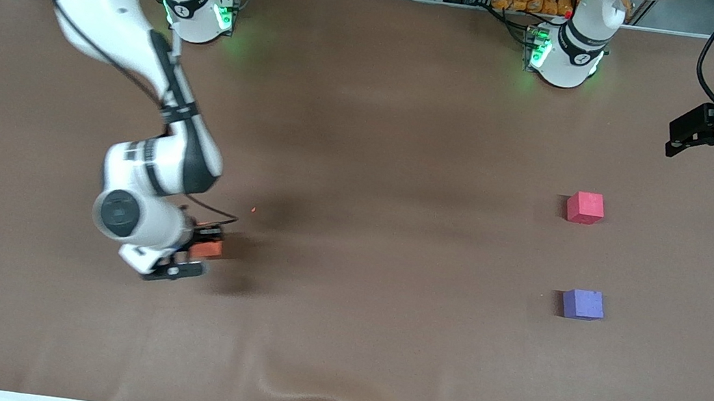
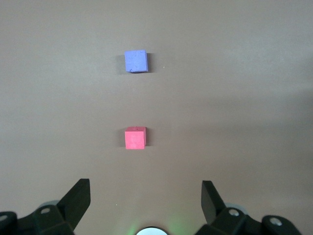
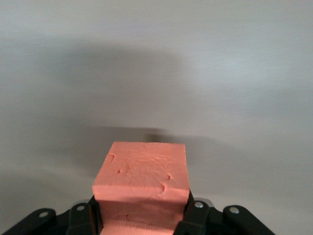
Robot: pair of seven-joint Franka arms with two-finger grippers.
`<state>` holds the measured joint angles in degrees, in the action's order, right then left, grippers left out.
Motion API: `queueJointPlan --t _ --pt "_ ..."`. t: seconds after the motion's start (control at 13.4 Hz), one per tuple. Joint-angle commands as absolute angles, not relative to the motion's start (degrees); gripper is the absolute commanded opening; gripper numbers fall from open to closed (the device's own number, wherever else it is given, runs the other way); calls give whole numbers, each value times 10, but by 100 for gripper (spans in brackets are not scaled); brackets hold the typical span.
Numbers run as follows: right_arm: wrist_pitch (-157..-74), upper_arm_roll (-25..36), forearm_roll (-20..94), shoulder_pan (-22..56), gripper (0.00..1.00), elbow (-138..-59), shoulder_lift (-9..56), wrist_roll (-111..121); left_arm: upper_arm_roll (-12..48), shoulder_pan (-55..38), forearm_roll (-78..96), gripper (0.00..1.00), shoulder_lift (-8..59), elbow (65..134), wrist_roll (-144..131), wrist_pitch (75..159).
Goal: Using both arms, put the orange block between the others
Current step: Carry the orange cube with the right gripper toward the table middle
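Right gripper (image 1: 207,251) is clamped on the orange block (image 1: 206,249), low over the brown table cover (image 1: 339,336) at the right arm's end of the table. Fingers sit on two facing sides of the block, with the white wrist above it and a dark shadow on the cover beside it. The block is clear of the cover. Left gripper (image 1: 671,147) hangs in the air at the left arm's end with its black fingers spread and nothing between them; that arm is waiting. Pinkish-red cube (image 1: 585,208) and purple cube (image 1: 583,304) both sit on the cover toward the left arm's end, well apart from the orange block. Purple one is nearer the front camera, and a bare gap lies between the two.

Left wrist view: both black fingertips (image 2: 78,198) stand wide apart with empty cover between them. Pinkish-red cube (image 2: 135,138) and purple cube (image 2: 136,61) lie flat on the cover, apart from each other and roughly in line.

Right wrist view: orange block (image 3: 142,183) fills the space between the black fingers (image 3: 194,218), pinched from both sides. Its top face is dented and creased. Plain cover and a soft shadow lie around it.
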<state>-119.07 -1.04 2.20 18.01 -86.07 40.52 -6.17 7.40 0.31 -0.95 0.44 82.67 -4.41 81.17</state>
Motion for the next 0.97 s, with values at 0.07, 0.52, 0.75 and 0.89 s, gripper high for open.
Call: queueJointPlan --t 0.07,0.52,0.75,0.89 --pt "-1202 -4 28 275 21 -860 406 -163 83 -2 -15 100 5 821 -49 805" --pt "-1285 -4 128 381 20 -859 439 -294 119 -4 -19 100 26 827 -45 799" --pt "-1289 -4 138 401 20 -859 453 -294 125 -4 -16 100 30 827 -43 799" --pt "-1291 -4 138 406 21 -858 456 -294 125 -5 -13 100 40 824 -42 802"
